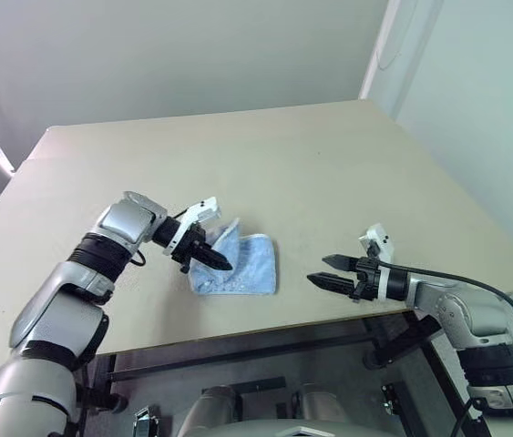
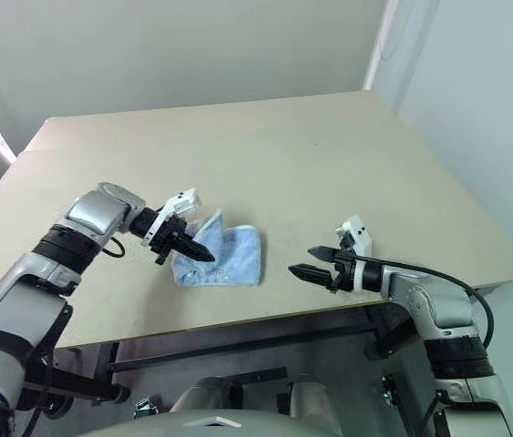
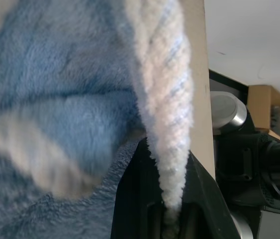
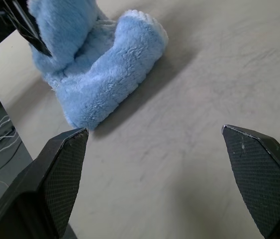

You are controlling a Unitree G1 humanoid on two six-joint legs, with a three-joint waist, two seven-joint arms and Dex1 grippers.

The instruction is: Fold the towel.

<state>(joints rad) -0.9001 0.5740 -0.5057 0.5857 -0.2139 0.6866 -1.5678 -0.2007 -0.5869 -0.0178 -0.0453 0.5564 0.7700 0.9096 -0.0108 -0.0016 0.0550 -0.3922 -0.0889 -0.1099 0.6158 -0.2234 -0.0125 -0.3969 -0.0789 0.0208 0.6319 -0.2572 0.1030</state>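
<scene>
On a beige table point(image 1: 329, 164), the left gripper point(image 1: 212, 258) pinches the light-blue towel's point(image 1: 247, 273) edge, lifting it; the right gripper point(image 1: 329, 271) hovers nearby, fingers spread wide.

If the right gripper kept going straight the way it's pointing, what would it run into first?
Probably the towel. The right gripper, fingers open, points leftward just above the table toward the towel's near edge; bare tabletop lies between. Depth is unclear, so it might graze the tabletop first.
</scene>
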